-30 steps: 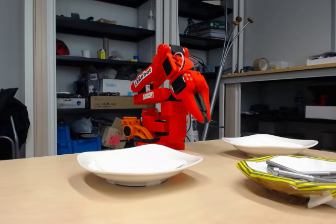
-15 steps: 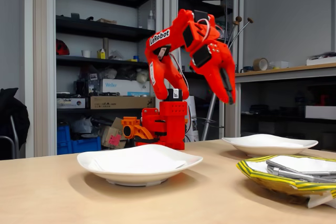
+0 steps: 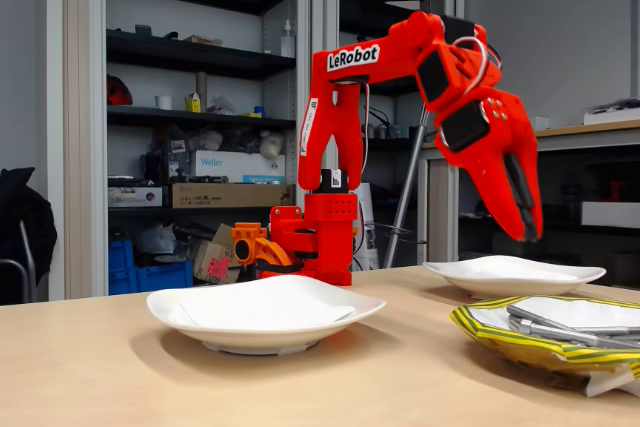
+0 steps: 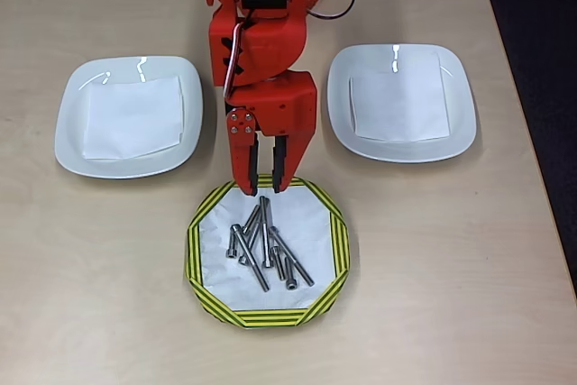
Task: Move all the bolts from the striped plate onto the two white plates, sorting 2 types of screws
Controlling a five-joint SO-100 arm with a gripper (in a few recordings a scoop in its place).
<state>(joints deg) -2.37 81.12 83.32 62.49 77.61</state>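
Observation:
Several grey bolts, long and short, lie heaped on the white centre of the striped plate. In the fixed view they show as grey bars on the yellow, dark-striped rim at the lower right. My red gripper points down over that plate's far edge, just short of the heap. Its fingers stand apart, open, with nothing between them. In the fixed view the gripper hangs well above the table. Two white plates sit left and right of the arm.
Each white plate carries a white paper sheet, left and right. In the fixed view they appear near and far. The arm's base stands at the table's far edge, with shelves behind. The table drops off at the right.
The arm has unfolded from a tucked pose and reached out to the right in the fixed view. The gripper rose, then swung out over the plates, fingers pointing down.

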